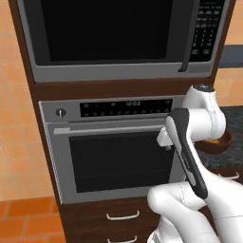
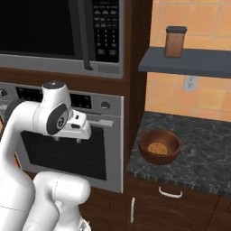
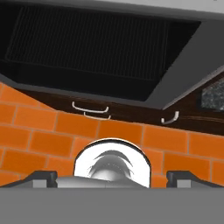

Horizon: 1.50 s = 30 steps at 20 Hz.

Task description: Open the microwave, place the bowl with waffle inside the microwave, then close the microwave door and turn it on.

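The microwave (image 1: 109,33) fills the top of the cabinet column, its black glass door (image 2: 36,27) closed. The dark vertical bar handle (image 1: 187,38) stands just left of the keypad (image 2: 106,29). The wooden bowl (image 2: 159,146) with its golden waffle (image 2: 158,148) sits on the dark stone counter to the right of the column; in the left base view the arm hides only its left part. My gripper (image 2: 66,139) hangs in front of the oven, pointing down, well below the microwave and left of the bowl. Its fingertips (image 3: 41,177) stand wide apart, open and holding nothing.
A stainless wall oven (image 1: 118,152) with a horizontal bar handle (image 1: 109,127) sits under the microwave. Drawers with white handles (image 1: 122,216) lie below it. Above the counter (image 2: 203,153), a shelf (image 2: 189,63) carries a brown jar (image 2: 175,41). The floor (image 3: 43,131) is orange tile.
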### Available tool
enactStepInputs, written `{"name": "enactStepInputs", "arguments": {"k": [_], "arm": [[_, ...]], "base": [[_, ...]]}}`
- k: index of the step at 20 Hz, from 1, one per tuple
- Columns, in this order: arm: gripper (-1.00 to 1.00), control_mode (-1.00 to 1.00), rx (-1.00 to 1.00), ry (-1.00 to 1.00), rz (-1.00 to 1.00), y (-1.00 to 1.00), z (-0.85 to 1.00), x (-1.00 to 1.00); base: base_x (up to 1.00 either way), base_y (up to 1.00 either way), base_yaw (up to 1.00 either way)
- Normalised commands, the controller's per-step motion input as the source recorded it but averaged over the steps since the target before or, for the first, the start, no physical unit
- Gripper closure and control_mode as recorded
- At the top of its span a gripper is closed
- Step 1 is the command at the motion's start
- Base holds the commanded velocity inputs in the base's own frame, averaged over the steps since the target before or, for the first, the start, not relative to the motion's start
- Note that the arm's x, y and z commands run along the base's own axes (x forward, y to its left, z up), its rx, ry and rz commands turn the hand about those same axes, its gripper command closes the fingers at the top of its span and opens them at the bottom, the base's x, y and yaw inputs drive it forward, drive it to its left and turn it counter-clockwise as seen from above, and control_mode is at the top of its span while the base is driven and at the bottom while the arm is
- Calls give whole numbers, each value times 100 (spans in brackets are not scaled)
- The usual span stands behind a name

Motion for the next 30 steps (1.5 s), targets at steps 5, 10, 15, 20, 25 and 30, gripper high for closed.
{"name": "enactStepInputs", "arguments": {"k": [5, 10, 15, 20, 25, 30], "arm": [[-100, 100, 0, 0, 0, 0, 0, 0], [-100, 100, 0, 0, 0, 0, 0, 0], [-100, -100, 0, -3, 1, -3, 0, -2], [-100, -100, 0, -22, 1, 19, 66, -36], [-100, -100, -6, -22, -2, 58, 96, -9], [-100, -100, -3, -13, 0, 40, 76, 0]], "base": [[0, -53, 17], [-2, -53, 18], [0, -32, 10], [0, 0, 0], [0, 0, 0], [0, 0, 0]]}}
